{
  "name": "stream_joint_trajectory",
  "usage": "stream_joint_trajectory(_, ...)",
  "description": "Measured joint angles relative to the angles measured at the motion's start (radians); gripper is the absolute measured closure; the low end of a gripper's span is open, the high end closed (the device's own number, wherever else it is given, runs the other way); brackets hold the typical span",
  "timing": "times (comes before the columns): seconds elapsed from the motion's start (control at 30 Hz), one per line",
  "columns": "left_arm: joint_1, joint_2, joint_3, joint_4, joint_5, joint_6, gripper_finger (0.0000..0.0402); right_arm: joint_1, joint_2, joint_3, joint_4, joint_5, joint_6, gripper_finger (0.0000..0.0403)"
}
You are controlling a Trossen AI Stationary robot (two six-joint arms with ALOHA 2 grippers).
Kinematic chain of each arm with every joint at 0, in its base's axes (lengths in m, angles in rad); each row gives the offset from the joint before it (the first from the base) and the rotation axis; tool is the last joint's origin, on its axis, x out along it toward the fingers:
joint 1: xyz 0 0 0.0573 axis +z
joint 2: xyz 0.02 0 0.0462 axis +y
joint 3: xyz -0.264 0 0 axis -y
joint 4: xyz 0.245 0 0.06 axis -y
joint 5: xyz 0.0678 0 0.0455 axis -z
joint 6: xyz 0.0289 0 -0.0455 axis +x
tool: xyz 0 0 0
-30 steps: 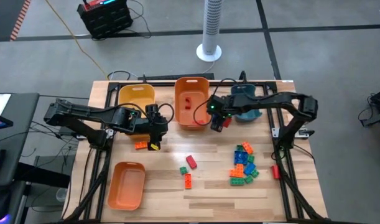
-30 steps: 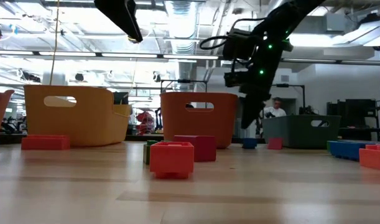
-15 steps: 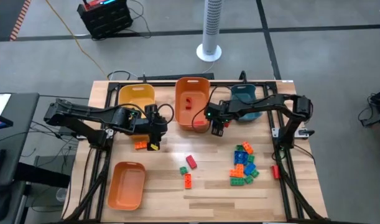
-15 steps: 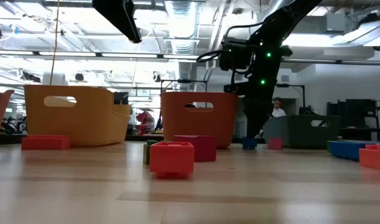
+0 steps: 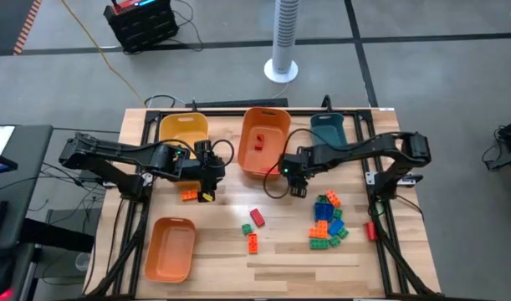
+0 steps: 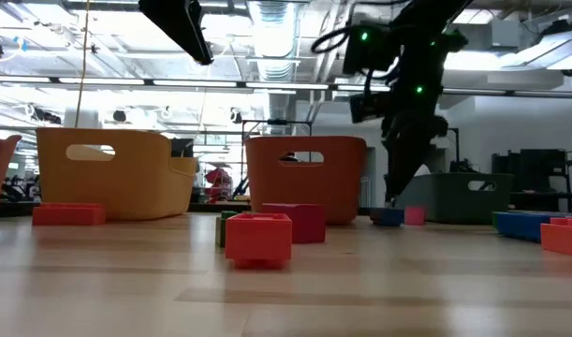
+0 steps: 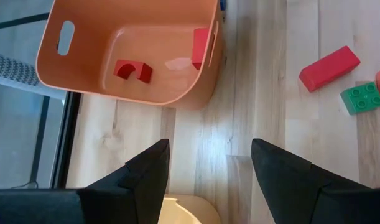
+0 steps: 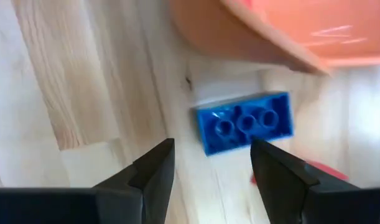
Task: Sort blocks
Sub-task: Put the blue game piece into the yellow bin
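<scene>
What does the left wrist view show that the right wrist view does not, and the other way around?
Only the left wrist view shows inside the orange bin, with two red blocks, plus a red brick and a green brick on the table. Only the right wrist view shows a blue brick lying beside the bin's wall. Both show that orange bin, the wooden table, and two open dark fingers holding nothing.

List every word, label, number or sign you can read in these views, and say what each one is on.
None can be read. The orange bin, yellow bin, teal bin, the blocks and the blue block show no print. The black box on the floor carries a coloured patch, too small to read.
</scene>
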Motion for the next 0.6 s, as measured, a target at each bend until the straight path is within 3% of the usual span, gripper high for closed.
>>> stream_joint_trajectory(0.2,0.000,0.000,0.000,0.001,0.000,0.005,0.0181,-0.069,-0.068,0.000,0.049,0.205,-0.024,0.0180)
stream_joint_trajectory(0.3,0.000,0.000,0.000,0.001,0.000,0.000,0.0181,-0.156,-0.066,0.000,0.100,0.205,-0.071,0.0180)
stream_joint_trajectory(0.43,-0.007,0.000,0.000,-0.003,0.000,-0.008,0.0181,-0.267,-0.035,0.000,0.161,0.117,-0.104,0.0180)
stream_joint_trajectory(0.6,-0.011,0.000,0.000,-0.013,0.000,-0.007,0.0181,-0.342,0.006,0.000,0.258,0.104,-0.149,0.0180)
